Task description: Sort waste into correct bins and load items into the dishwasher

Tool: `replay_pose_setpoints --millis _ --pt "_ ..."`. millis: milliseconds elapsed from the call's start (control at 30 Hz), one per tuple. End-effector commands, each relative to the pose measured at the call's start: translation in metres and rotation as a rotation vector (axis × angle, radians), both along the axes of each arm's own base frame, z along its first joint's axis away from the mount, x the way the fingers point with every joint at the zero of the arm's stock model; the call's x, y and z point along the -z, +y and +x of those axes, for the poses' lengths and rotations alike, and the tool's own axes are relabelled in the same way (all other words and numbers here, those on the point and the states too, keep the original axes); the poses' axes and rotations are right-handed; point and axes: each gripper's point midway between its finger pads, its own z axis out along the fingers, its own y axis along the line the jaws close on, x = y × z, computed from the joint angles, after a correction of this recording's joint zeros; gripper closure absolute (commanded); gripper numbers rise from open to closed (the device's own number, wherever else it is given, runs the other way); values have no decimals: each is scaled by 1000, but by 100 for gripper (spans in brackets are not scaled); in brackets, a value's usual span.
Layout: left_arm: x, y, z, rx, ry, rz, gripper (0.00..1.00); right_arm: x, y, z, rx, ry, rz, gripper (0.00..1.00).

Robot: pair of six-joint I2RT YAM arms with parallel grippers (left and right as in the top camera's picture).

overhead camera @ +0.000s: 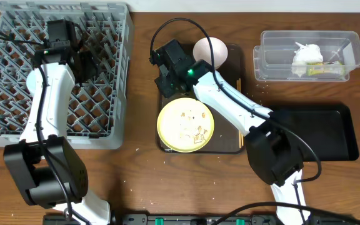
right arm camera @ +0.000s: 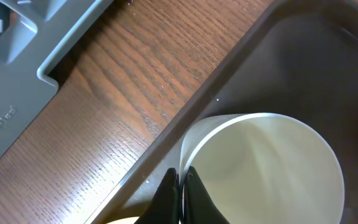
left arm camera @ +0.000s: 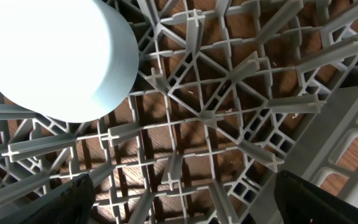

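Note:
My right gripper [right arm camera: 182,190] is shut on the rim of the white cup-like bowl [right arm camera: 272,168], which stands in the brown serving tray [right arm camera: 303,56]. From overhead this gripper [overhead camera: 169,70] hides the cup. My left gripper [left arm camera: 197,205] is open and empty over the grey dish rack [left arm camera: 229,93], next to the upturned light blue bowl [left arm camera: 55,56]. From overhead the left gripper [overhead camera: 83,59] is over the rack [overhead camera: 17,119]. The yellow plate [overhead camera: 185,125] with food scraps [overhead camera: 197,134] lies on the tray. The chopsticks [overhead camera: 240,132] lie along its right edge.
A pale round bowl [overhead camera: 210,50] sits at the tray's back. The clear tub [overhead camera: 274,59] at the far right holds the tissue [overhead camera: 307,55] and the wrapper [overhead camera: 324,70]. The black tray [overhead camera: 320,134] lies in front of it. A rack corner [right arm camera: 17,93] is near.

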Motion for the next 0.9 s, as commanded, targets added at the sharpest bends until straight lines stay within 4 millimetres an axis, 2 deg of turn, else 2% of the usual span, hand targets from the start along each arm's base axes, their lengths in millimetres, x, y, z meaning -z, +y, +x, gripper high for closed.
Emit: replay_pose_setpoints --millis 0,100,133,333,400,700,733,867 --pt "-7 2 1 -13 -19 3 7 -8 2 3 11 -13 17 96" --pt "-7 2 1 -13 -19 3 7 -9 2 3 12 -16 19 91" --pt "-7 2 1 -13 -19 3 7 -9 2 3 12 -16 20 85" --pt "-7 2 1 -13 -19 3 7 -18 3 5 13 -30 32 82" --pt "-7 2 1 -13 -19 3 7 -23 4 5 12 -36 38 73" --pt "-7 2 1 -13 -19 3 7 -72 1 4 15 -103 92 73" --pt "-7 2 1 -13 -19 3 6 -73 0 3 15 -103 93 69" --pt "-7 2 1 -13 -19 3 7 -87 -4 2 63 -95 128 36"
